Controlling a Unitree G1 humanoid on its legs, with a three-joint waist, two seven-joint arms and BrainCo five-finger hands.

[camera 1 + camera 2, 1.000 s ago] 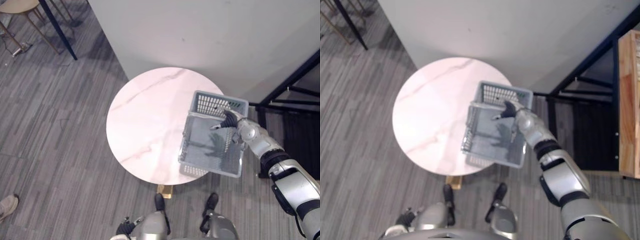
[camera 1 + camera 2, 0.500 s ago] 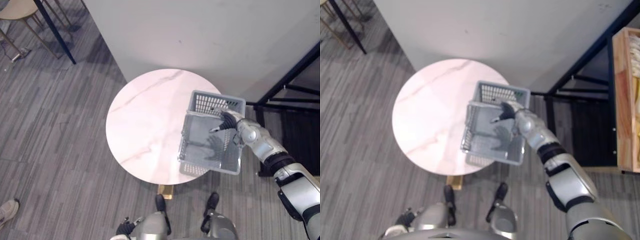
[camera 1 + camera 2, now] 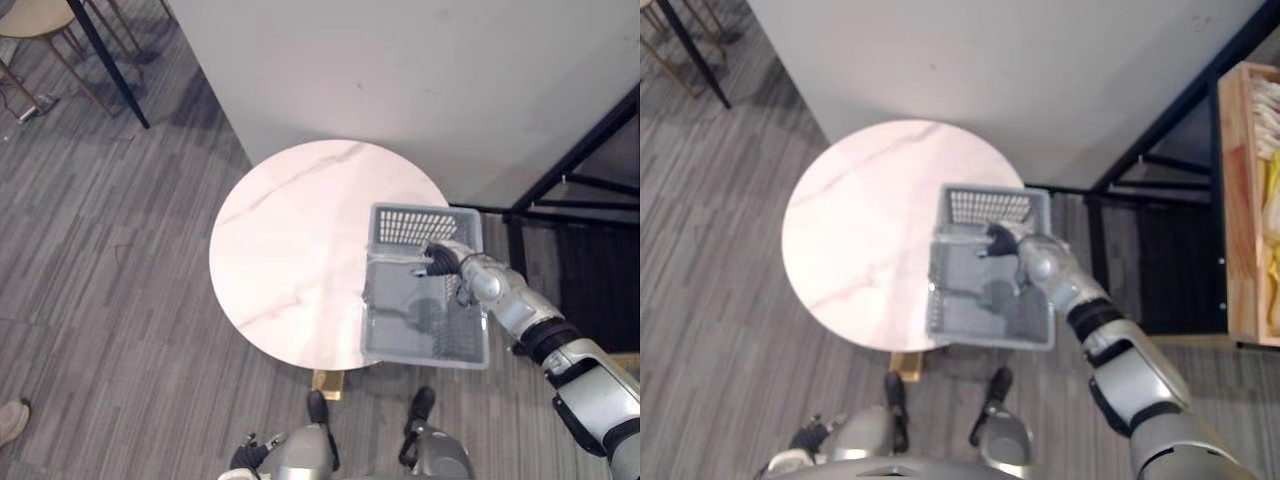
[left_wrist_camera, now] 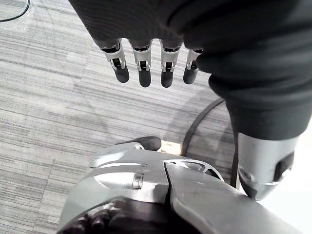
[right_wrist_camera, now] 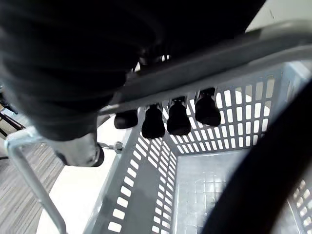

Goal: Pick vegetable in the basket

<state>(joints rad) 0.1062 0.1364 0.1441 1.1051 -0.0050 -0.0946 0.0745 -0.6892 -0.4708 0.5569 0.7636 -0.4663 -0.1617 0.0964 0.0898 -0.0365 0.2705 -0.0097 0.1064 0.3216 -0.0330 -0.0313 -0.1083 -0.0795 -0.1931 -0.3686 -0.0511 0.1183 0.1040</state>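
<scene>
The right hand [image 3: 441, 260] has swung the basket [image 3: 418, 224] from askew to square and level.

Basket handle [image 5: 234, 57] — midsection out of sight under right hand [image 5: 178, 117]

- Grey floor [image 3: 120, 300] of narrow striped planks, spreading round everything.
- Plain pale wall [image 3: 400, 70] across the far side, its corner close behind the table.
- Round table [image 3: 290, 240] with a pale pink marbled top, faint veins across it, standing near the wall.
- Brass-coloured foot [image 3: 330, 381] peeping out under the table's near edge.
- Tan chair [image 3: 35, 12] on slim wooden legs at the far left, beside a dark slanting leg [image 3: 108, 62] of other furniture.
- Dark metal frame [image 3: 580, 150] of bars at the right, against the wall.
- Wooden shelf [image 3: 1237, 200] beyond that frame, holding pale yellow and white things too small to tell.
- Soft, even light; mild shadows on the floor.
</scene>
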